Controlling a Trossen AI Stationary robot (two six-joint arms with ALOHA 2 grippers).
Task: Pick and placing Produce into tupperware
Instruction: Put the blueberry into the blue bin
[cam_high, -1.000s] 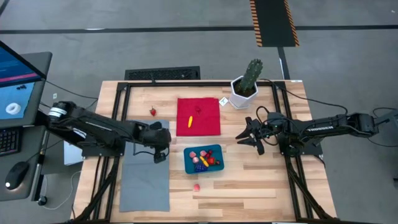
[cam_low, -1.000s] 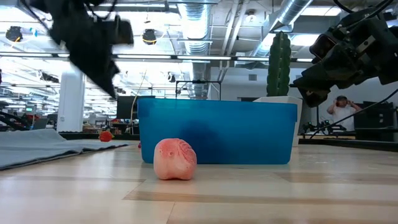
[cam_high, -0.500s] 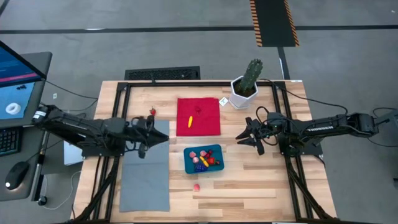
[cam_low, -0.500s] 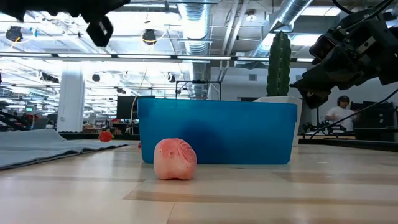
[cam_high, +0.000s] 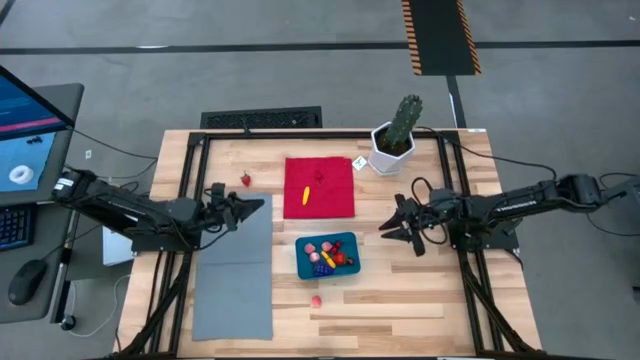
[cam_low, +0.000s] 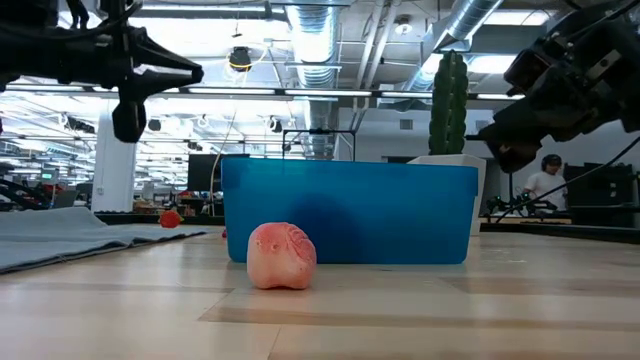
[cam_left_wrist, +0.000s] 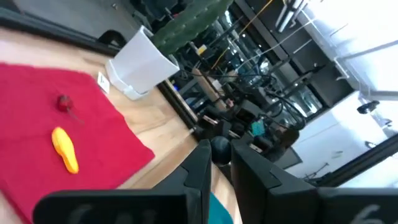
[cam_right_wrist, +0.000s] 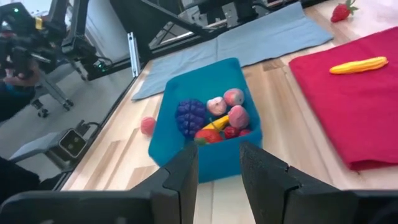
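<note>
1. My left gripper (cam_high: 250, 204) hangs left of centre in the high view, over the top edge of the grey mat (cam_high: 233, 285). Its fingers are nearly together with a small dark round piece between them, and it points toward the red cloth (cam_high: 320, 187).
2. My right gripper (cam_high: 392, 224) waits right of centre, part-open and empty, aimed at the teal tupperware (cam_high: 327, 257).
3. I judge I'm mid-pick: the tub already holds a purple grape cluster (cam_right_wrist: 190, 116), pink pieces and red ones.
4. Still loose: a strawberry (cam_high: 246, 180) just above the left gripper, a yellow banana piece (cam_high: 306, 195) and a small red piece (cam_high: 319, 176) on the cloth, and a pink piece (cam_high: 316, 299) below the tub.
5. Next I'd need to bring the left fingers over the tub and open them.
6. The produce is tiny, smooth, rounded plastic, likely to roll; the cloth is soft and flat, the tub rigid with rounded corners.
</note>
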